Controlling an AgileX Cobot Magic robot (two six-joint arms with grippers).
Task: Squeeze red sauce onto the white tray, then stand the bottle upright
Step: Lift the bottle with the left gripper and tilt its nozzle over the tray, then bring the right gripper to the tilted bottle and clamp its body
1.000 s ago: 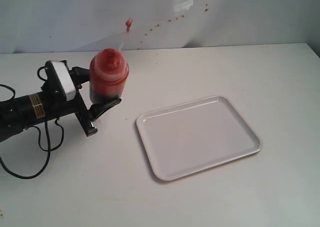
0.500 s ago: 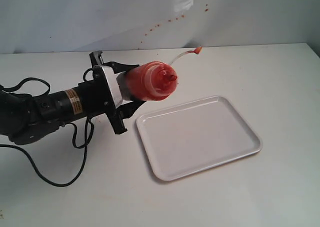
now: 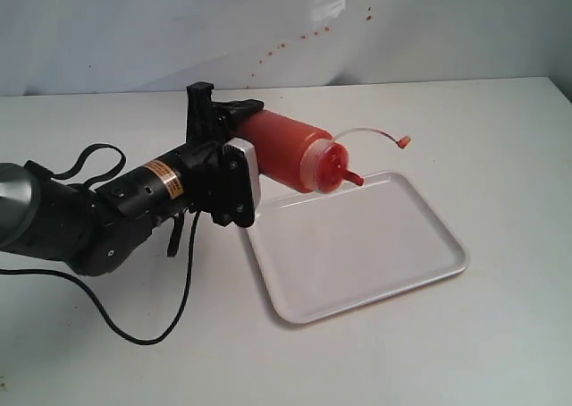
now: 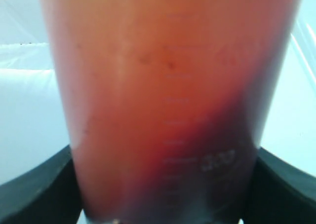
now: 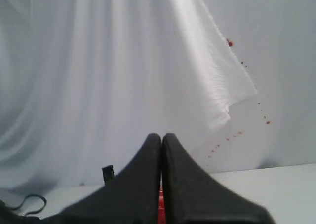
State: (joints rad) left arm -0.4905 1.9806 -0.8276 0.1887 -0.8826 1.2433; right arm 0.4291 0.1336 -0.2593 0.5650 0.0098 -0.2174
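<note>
The left gripper (image 3: 241, 151) was clenched around the translucent cylindrical plastic squeeze bottle (image 3: 286, 149), red inside, and held it tilted above the white counter (image 3: 134, 361). Its pointed red nozzle (image 3: 344, 173) hung just over the far rim of the flat rectangular white plastic tray (image 3: 357, 245), which was bare as yet. To do this well, I judged, the nozzle should go further over the middle of the tray and point more downward before a short, gentle squeeze, with the tethered tip cap (image 3: 404, 142) kept out of the stream. The right gripper (image 5: 162, 155) was closed on nothing.
</note>
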